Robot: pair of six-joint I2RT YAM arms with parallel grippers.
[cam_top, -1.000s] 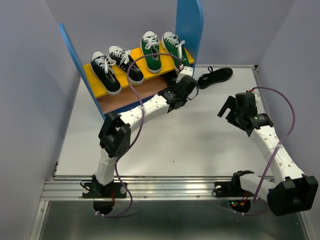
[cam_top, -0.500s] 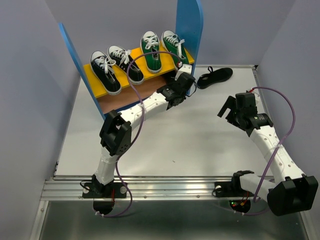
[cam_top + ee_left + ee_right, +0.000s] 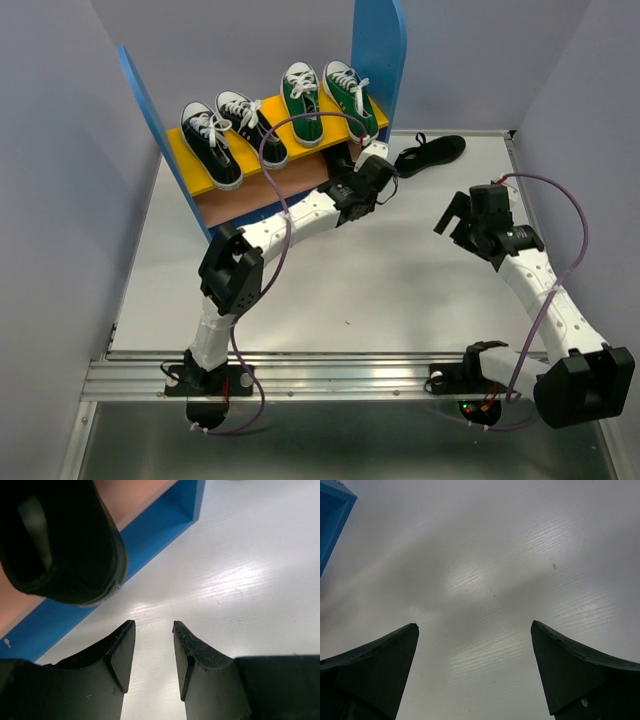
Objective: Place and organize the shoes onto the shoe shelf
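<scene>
Blue side panels framed the shoe shelf [image 3: 378, 60]; its yellow top board [image 3: 192, 167] carried two black sneakers [image 3: 211, 147] and two green sneakers [image 3: 303, 103]. One all-black shoe [image 3: 60, 540] sat on the lower board [image 3: 134, 495], a second all-black shoe [image 3: 430, 153] lay on the table [image 3: 400, 280] just right of the shelf. The left gripper [image 3: 152, 626] stood apart and empty near the lower shoe. The right gripper [image 3: 475, 626] gaped wide above the table.

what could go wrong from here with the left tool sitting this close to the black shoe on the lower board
1. The black shoe seems to overhang the front edge of the lower board. The open left tool is close and may knock it off when it moves.
2. The left arm's cable arcs over a green sneaker and might drag it.
</scene>
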